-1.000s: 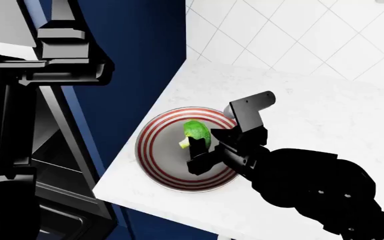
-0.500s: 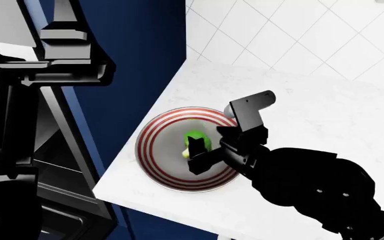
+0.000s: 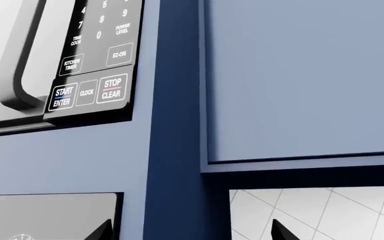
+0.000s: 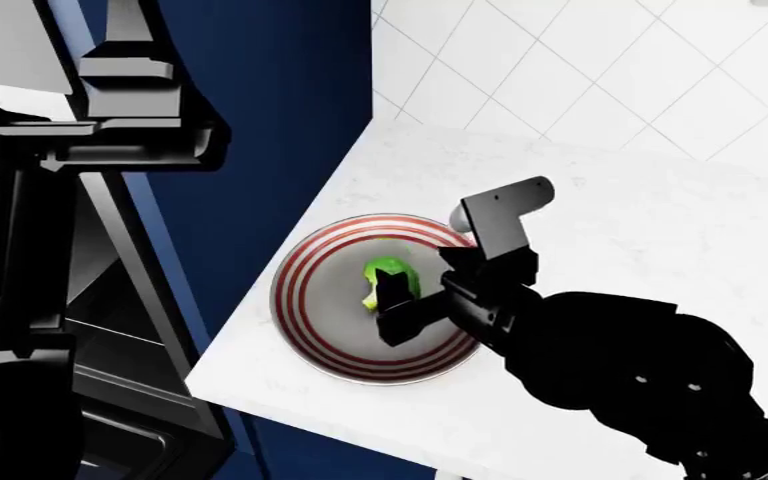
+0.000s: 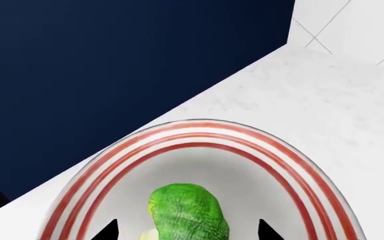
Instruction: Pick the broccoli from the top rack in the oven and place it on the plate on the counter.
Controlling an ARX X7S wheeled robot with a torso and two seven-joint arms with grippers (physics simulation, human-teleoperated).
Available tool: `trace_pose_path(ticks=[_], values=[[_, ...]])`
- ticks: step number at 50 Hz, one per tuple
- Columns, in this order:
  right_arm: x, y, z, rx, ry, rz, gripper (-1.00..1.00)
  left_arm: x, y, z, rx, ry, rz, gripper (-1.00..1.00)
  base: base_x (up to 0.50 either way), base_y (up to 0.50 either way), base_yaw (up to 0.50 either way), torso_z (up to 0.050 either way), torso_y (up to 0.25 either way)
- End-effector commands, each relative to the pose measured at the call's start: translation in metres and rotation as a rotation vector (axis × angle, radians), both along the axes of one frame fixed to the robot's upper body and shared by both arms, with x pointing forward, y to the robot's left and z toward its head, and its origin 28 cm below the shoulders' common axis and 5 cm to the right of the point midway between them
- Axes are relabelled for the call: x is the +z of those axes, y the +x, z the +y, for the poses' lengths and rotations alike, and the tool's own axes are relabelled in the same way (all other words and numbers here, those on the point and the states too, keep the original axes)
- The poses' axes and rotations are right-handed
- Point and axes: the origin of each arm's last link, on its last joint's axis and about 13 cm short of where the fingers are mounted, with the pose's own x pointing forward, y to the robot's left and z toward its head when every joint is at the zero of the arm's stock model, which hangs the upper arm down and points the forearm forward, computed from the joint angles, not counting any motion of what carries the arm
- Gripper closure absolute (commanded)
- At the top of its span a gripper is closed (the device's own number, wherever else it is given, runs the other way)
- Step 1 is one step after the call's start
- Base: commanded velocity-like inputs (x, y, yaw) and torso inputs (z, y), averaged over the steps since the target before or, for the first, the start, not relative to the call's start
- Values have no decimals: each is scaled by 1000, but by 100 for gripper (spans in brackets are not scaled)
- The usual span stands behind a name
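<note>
The broccoli (image 5: 186, 210) lies on the plate (image 5: 205, 131), on its grey centre, green head up. My right gripper (image 5: 186, 231) is open and straddles it, with a gap on either side of the floret. From the head camera the broccoli (image 4: 387, 280) shows partly behind a black finger (image 4: 398, 318), on the plate (image 4: 307, 300) near the corner of the white counter (image 4: 598, 200). The oven (image 4: 117, 340) is dark at the lower left, and its top rack is out of view. My left gripper (image 3: 190, 231) is open and holds nothing, raised in front of a blue cabinet.
A microwave keypad (image 3: 92, 60) and its door handle (image 3: 25, 55) face the left wrist camera. Navy cabinet fronts (image 4: 277, 120) stand just left of the counter. White wall tiles (image 4: 598, 70) rise behind it. The left arm (image 4: 104, 130) hangs over the oven side.
The broccoli has sunk a little toward the plate's centre, and more of it is hidden behind the right finger. The right gripper shifted slightly; the left arm stayed put.
</note>
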Motion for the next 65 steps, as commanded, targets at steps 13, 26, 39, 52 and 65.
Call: trace_pose_path(ticks=[13,26,39,52,65], values=[[41,-7,-1,7,48,-112,-100,1,-1,-1,1,4,-3,-100,0,0,0,0,0],[93,-15,-12,-39,78,-302,-100,4,-2,0,7,14,-10,-100,0,0,0,0,0],[139,-43,-25,-66,65,-502,-100,7,-2,1,14,20,-17,-100,0,0,0,0,0],[152,-67,-46,-170,70,-653,-100,9,-3,4,26,20,-27,-100,0,0,0,0,0],[138,-104,-55,-272,63,-765,-100,10,-5,7,39,23,-37,-100,0,0,0,0,0]])
